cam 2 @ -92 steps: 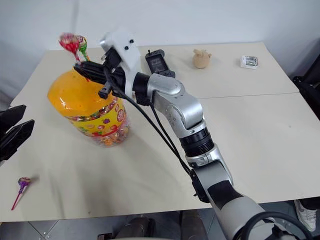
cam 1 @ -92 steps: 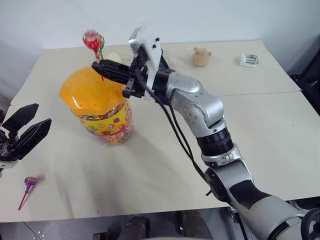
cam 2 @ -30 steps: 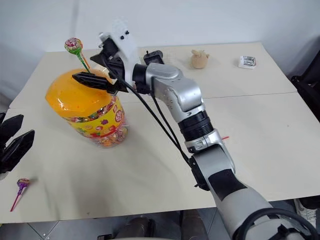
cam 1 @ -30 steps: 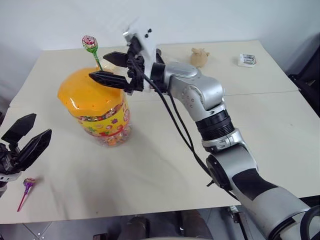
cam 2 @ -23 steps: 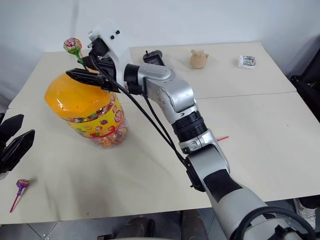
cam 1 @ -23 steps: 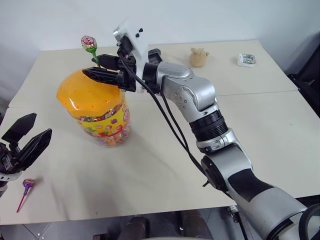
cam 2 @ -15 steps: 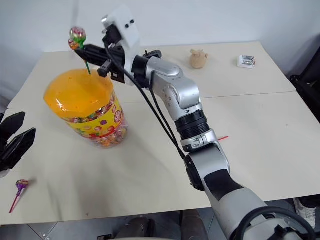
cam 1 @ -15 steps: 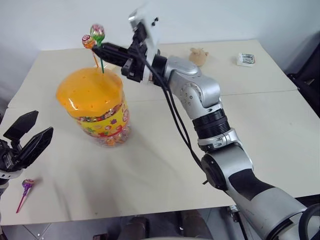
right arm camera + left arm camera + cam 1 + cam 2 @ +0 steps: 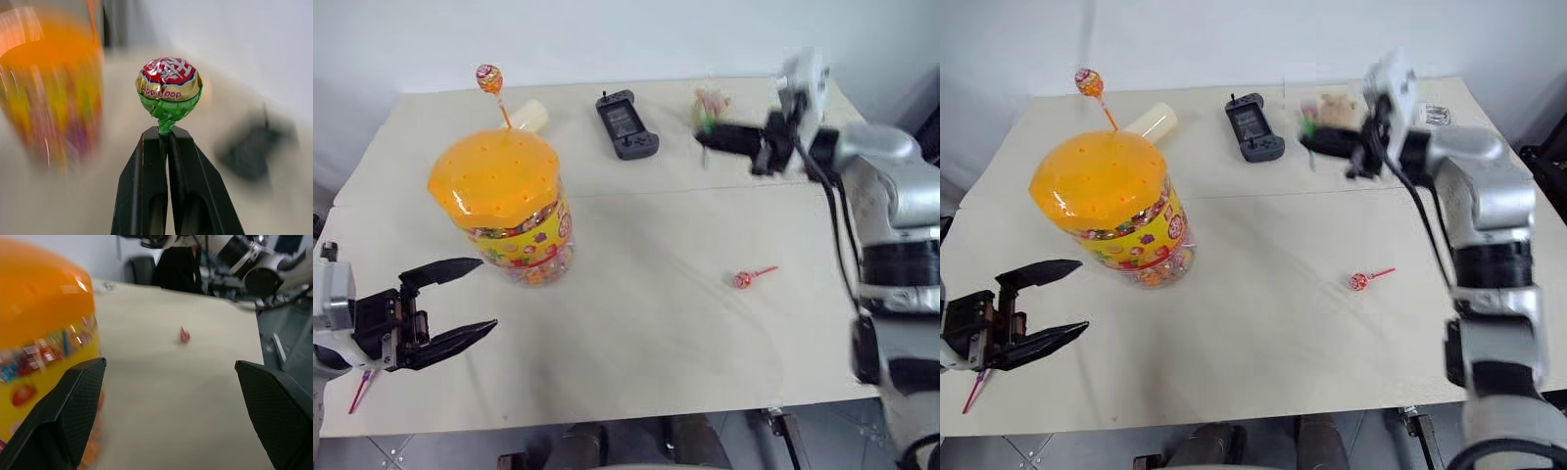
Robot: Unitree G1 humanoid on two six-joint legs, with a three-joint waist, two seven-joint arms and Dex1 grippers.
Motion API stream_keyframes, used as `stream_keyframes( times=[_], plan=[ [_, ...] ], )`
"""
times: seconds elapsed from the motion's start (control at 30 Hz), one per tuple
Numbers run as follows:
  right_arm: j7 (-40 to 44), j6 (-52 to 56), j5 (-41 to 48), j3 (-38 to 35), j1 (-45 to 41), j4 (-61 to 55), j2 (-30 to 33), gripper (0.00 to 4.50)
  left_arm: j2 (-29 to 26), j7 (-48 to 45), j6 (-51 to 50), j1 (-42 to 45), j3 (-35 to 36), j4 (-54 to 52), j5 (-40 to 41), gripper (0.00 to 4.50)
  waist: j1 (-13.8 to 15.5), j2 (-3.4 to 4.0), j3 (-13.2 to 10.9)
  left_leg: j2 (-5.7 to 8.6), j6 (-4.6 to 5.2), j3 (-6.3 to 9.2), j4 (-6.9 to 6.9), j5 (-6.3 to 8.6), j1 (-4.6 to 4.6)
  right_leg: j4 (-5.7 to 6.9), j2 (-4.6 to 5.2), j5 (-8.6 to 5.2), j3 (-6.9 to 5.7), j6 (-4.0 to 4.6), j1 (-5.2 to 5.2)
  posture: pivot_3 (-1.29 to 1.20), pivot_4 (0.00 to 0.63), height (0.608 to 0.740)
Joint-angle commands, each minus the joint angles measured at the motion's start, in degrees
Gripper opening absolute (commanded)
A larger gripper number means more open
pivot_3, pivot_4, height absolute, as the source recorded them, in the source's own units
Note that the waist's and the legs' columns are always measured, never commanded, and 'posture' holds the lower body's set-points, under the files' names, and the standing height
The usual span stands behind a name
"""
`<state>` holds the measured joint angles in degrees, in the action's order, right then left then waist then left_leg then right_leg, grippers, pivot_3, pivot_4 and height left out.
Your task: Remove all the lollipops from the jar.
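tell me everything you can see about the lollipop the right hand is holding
The lollipop has a small round head in a crinkly foil wrapper, red and white patterned on top, a gold band with lettering, green below. Its wrapper twists into a neck where the right hand pinches it between shut black fingers, head up. It hangs in the air above the table, away from the jar.

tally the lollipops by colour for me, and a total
orange-pink lollipop stuck in the jar lid: 1
green and red lollipop in the right gripper: 1
red lollipop on the table: 1
pink-stick lollipop, head hidden behind the left gripper: 1
total: 4
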<state>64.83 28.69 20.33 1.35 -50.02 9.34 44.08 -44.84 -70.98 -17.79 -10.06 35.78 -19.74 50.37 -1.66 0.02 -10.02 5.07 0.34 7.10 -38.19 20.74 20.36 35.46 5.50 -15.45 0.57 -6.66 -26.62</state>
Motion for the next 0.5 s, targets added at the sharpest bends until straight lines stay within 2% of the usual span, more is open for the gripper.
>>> stream_keyframes(
  times=[0.03, 0.13, 0.33, 0.43, 0.5],
  plan=[
    [2.4, -6.8, -6.0, 0.1, 8.0, -3.7, 8.0, 0.03, 0.8, -1.7, 3.1, -1.8, 0.9, 0.3, -1.9, 4.5, 0.0, 0.06, 0.0, -0.01, 0.0, -0.09, 0.0, 0.0, -0.02, 0.01, -0.01, 0.0, 0.04, 0.0, -0.01, 0.0, 0.15, 0.74],
    [3.7, -10.9, -8.6, -0.8, 18.1, -2.8, 13.4, 0.03, 1.7, -1.8, 3.8, -2.4, 0.2, 0.4, -2.4, 4.5, 0.2, 0.06, 0.0, 0.01, 0.0, -0.24, -0.09, 0.0, -0.09, -0.1, 0.04, 0.01, 0.04, -0.02, 0.05, 0.0, 0.15, 0.74],
    [3.0, -15.7, -10.3, -2.0, 26.9, 2.9, 14.4, 0.03, 2.1, -1.1, 4.2, -0.9, -1.1, 1.7, -3.0, 4.5, 0.2, 0.06, 0.0, -0.1, 0.0, -0.52, -0.61, 0.0, -0.22, 0.08, 0.01, 0.17, 0.14, -0.11, 0.22, 0.0, 0.15, 0.74],
    [4.3, -15.8, -8.3, -3.2, 27.9, 4.1, 13.8, 0.74, 1.9, -0.7, 4.2, -0.2, -1.1, 2.2, -2.7, 4.5, 0.4, 0.05, 0.0, -0.1, 0.0, -0.49, -0.68, 0.01, -0.21, 0.09, 0.0, 0.17, 0.12, -0.11, 0.25, 0.0, 0.15, 0.74],
    [5.4, -16.5, -7.8, -3.8, 27.8, 5.4, 14.1, 1.44, 1.5, -0.5, 3.9, 0.1, -0.4, 2.8, -2.4, 4.5, 0.7, 0.06, 0.0, -0.08, 0.04, -0.48, -0.71, 0.03, -0.17, 0.07, 0.02, 0.17, 0.12, -0.11, 0.24, 0.0, 0.15, 0.74]
  ],
)
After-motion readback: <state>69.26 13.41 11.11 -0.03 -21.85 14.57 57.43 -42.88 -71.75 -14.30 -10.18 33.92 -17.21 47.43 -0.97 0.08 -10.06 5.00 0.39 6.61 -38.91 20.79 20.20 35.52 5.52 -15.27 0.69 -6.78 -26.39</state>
